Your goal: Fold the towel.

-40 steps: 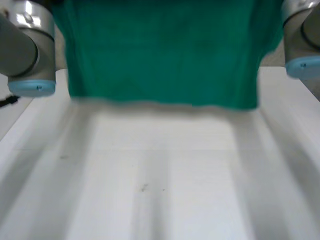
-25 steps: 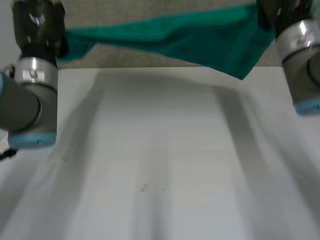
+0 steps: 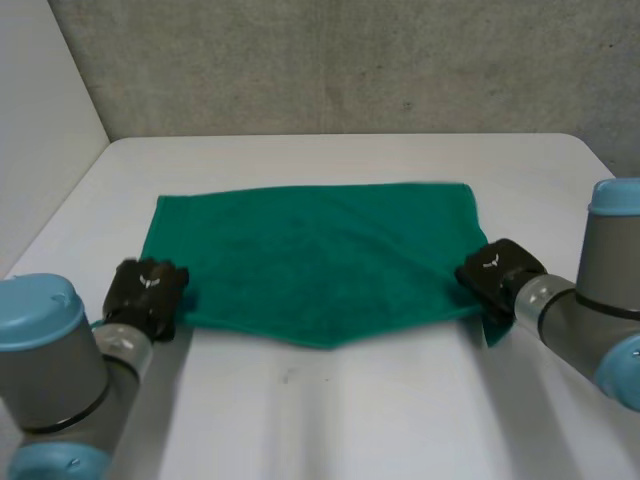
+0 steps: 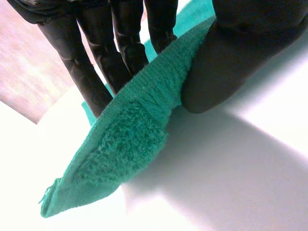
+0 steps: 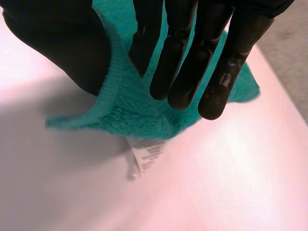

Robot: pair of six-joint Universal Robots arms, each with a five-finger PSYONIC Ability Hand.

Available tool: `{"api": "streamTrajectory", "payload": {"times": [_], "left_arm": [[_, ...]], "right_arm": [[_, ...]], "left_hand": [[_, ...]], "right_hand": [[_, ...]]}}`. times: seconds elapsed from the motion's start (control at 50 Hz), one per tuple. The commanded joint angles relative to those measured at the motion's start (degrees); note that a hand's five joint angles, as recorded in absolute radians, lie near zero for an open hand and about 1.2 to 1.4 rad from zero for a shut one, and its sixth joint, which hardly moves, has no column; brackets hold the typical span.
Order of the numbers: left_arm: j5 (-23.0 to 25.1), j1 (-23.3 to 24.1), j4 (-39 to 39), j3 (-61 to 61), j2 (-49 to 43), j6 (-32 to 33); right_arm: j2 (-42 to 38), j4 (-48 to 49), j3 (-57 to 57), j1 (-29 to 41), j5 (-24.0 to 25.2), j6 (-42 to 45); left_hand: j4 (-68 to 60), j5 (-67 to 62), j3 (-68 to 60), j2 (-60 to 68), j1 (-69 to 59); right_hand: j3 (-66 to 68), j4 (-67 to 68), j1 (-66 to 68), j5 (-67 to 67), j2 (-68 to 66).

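Note:
A green towel (image 3: 315, 260) lies spread on the white table (image 3: 350, 410), its near edge sagging to a point in the middle. My left hand (image 3: 147, 292) sits at the towel's near left corner. In the left wrist view that corner (image 4: 130, 139) is pinched between the fingers (image 4: 96, 62) and the thumb. My right hand (image 3: 497, 272) is at the near right corner. In the right wrist view the fingers (image 5: 178, 57) and thumb grip the towel (image 5: 139, 115) there, and a white label (image 5: 144, 154) hangs below the corner.
A grey wall (image 3: 350, 60) stands behind the table's far edge, and a pale panel (image 3: 40, 130) borders the left side. Bare tabletop lies in front of the towel, between my two arms.
The towel was held up close to the head camera, then swung away and down. It now lies on the table except for its raised near edge, with both hands lowered at its near corners.

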State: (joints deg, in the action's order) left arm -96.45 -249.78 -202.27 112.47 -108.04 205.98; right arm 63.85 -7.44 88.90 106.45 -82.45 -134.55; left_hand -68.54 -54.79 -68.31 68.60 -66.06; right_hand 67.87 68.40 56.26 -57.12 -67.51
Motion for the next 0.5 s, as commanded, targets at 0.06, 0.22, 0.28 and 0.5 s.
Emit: {"api": "streamTrajectory", "payload": {"times": [0.06,0.22,0.28,0.5], "left_arm": [[0.03,-0.36,31.76,-0.14,11.79,12.51],[-0.15,-0.01,21.74,-5.68,9.87,12.87],[-0.23,-0.01,16.03,-8.84,5.03,13.4],[-0.76,0.26,3.55,-27.18,-16.3,14.01]], "right_arm": [[11.55,-20.07,6.1,-2.03,-1.14,20.1],[7.98,-11.83,2.69,-2.39,-1.14,23.02],[2.96,-6.72,-1.35,-2.3,-1.84,22.4],[-13.74,6.29,-20.07,-2.12,-4.48,15.89]], "left_hand": [[-11.46,-15.21,-11.69,11.4,-13.94],[-11.46,-15.21,-11.69,11.4,-13.94],[-11.46,-15.21,-11.69,11.4,-13.94],[-11.46,-15.21,-11.69,11.4,-13.94]], "right_hand": [[12.13,11.6,23.74,-12.88,-12.49],[12.13,11.6,23.74,-12.88,-12.49],[12.13,11.6,23.74,-12.88,-12.49],[12.13,11.6,23.74,-12.88,-12.49]]}}
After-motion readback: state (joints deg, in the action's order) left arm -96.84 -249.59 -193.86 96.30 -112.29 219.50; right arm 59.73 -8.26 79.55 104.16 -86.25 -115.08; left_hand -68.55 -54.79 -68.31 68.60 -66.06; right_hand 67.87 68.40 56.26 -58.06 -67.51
